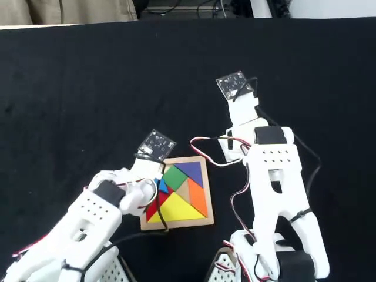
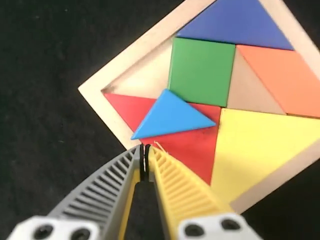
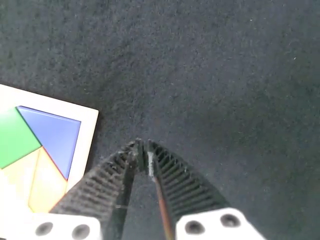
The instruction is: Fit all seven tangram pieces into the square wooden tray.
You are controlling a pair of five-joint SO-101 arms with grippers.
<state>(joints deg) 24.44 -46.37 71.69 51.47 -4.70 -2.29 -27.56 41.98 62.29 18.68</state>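
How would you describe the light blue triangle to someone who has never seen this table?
On the black table, find the square wooden tray between the two arms. At its edge by the left gripper lies the light blue triangle, the only piece resting on top of another, the red triangle.

Black cloth tabletop point(image 1: 88, 88), with beige fabric point(image 1: 70, 10) and dark cables point(image 1: 194, 7) beyond its far edge

The tray point(image 1: 188, 222) lies on the table point(image 1: 88, 88) between the left arm point(image 1: 88, 223) and right arm point(image 1: 276, 176), a small triangle point(image 2: 172, 116) atop a larger triangle point(image 2: 192, 150) inside it.
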